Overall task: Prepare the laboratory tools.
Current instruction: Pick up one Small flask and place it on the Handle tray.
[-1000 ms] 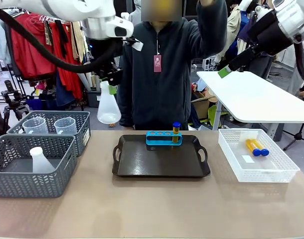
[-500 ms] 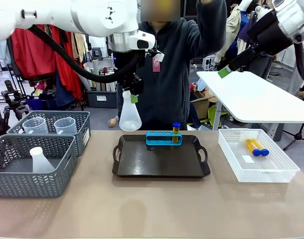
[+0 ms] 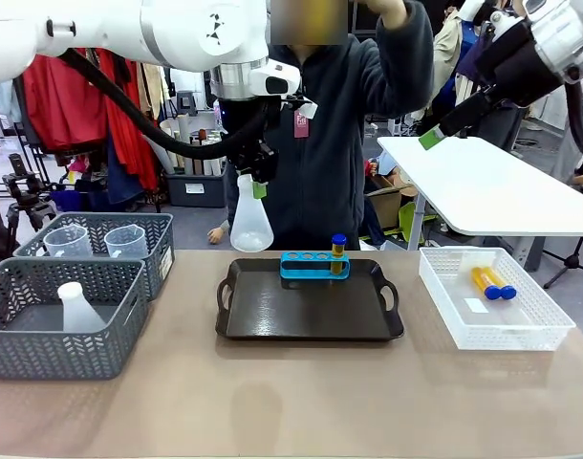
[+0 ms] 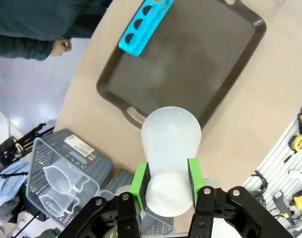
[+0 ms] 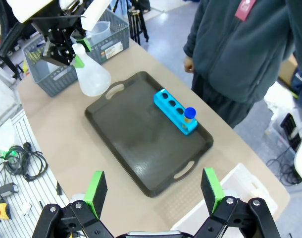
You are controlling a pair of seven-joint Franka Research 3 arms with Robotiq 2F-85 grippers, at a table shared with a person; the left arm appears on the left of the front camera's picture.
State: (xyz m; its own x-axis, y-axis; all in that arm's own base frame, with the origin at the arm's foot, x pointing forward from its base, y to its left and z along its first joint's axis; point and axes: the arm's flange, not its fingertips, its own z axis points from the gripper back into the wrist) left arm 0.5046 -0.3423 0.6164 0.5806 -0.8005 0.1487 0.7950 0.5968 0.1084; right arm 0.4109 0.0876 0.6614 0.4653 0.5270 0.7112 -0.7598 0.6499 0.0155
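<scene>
The left hand [image 3: 254, 186] hides the top of the flask [image 3: 250, 228]; the blue rack [image 4: 141, 27] runs past the top edge.

Frosted plastic flask [image 3: 250, 226], matt tray [image 3: 301, 312]

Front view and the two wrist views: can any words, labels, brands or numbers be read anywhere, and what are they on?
No text here can be read.
Red tag on the person's chest: pale print, too small to read.
White label on the grey basket with the beakers: blurred, unreadable.
White slip in the white mesh bin: no legible print.
</scene>
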